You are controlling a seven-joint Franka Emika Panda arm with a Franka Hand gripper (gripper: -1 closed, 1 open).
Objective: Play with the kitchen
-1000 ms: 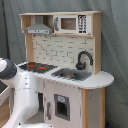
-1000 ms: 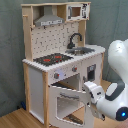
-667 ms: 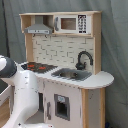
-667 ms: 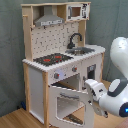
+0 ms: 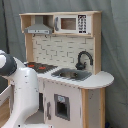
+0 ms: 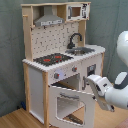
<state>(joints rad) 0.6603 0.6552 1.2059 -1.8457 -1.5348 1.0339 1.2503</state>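
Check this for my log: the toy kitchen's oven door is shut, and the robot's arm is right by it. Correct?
Not quite. In the second exterior view the oven door of the toy kitchen hangs open, swung outward under the stove. The robot's arm is indeed right by it.

Both exterior views face the kitchen (image 5: 70, 75) (image 6: 55, 65) from opposite front corners.

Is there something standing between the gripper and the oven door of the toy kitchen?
Nothing visible does. In the second exterior view the gripper is right at the upper right corner of the open oven door of the kitchen, with no object between them.
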